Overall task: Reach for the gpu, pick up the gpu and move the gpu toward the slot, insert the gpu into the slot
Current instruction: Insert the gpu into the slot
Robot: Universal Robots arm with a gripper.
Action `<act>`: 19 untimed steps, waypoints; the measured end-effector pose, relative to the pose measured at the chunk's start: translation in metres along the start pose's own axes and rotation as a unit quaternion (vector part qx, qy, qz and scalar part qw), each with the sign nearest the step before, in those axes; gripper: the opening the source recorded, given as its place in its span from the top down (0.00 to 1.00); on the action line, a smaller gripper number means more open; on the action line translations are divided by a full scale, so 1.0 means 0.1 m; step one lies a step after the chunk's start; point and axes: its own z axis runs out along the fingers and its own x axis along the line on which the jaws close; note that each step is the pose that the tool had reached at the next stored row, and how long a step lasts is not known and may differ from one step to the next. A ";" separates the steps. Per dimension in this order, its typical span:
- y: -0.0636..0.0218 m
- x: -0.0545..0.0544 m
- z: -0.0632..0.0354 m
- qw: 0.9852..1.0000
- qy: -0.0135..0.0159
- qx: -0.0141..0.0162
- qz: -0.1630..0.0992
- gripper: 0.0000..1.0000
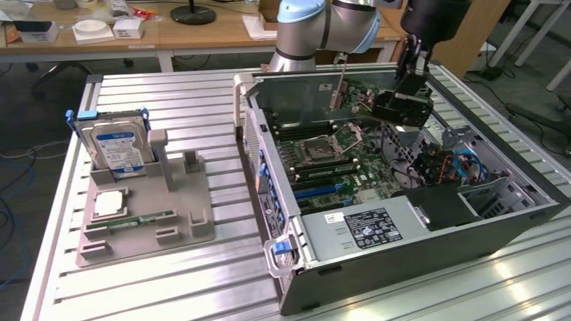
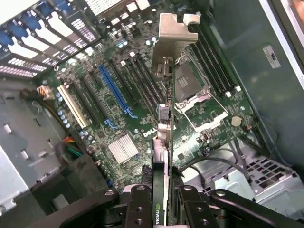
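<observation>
1. At the exterior view's left, a grey fixture (image 1: 178,207) holds a blue-labelled hard drive (image 1: 119,144) upright, with a narrow memory stick (image 1: 134,219) lying on it. Both are well apart from the work.
2. In the middle the computer case (image 1: 428,247) lies open, and the motherboard (image 1: 357,167) faces up inside it.
3. Toward the exterior view's right, above the far part of the case, the gripper (image 2: 165,199) is partly closed, its two fingers (image 2: 140,202) clamped on either face of the gpu (image 2: 162,152). The card hangs edge-on over the board, with its silver bracket (image 2: 173,42) at the end away from the fingers.
4. The step in hand looks like the carry toward the slot, as the card is lifted and not seated. Seating it would probably call for the contact edge to lie parallel to and directly over one slot, with the bracket at the case's rear wall.
5. The card's contact edge is hidden and the gap to the board cannot be judged. Whether the blue slot (image 2: 114,92), the white slot (image 2: 72,105) or a black one is meant cannot be told.
</observation>
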 end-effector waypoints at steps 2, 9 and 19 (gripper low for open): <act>0.000 0.00 0.004 1.000 -0.001 0.000 -0.011 0.74; 0.001 0.00 0.031 0.998 -0.005 -0.002 -0.063 0.74; 0.000 0.00 0.053 0.992 -0.007 -0.003 -0.125 0.74</act>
